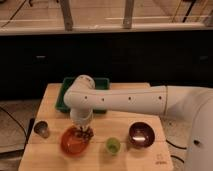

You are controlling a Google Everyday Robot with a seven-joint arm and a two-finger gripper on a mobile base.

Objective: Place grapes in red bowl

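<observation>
Tabletop [120, 125], light wood, was the biggest thing in view, w/ a dark cabinet front behind its far edge. White arm [125, 100] came in from the right and crossed the table's middle, its elbow bent downward over the green tray [64, 100]; most of the tray was covered, only the left wall and back right corner showing, near the table's far edge.

Red bowl [70, 142] sat front-left, close to the near edge. Maroon bowl [141, 135] sat front-right, well apart from it. Small green cup [113, 145] stood between the two bowls, near the front edge. Metal cup [41, 129] stood left of the red bowl, right by the table's left edge.

Gripper [83, 131] pointed straight down over the red bowl's right-rear rim, fingers closed tight on the grapes [86, 134]. Grapes were a dark clump at the fingertips, above the rim and partly over the bowl's inside; couldn't tell whether they touched the bowl.

Open wood lay betw. gripper and green cup, and along the strip in front of the arm toward the maroon bowl; less room on the left, where the metal cup crowded the edge.
</observation>
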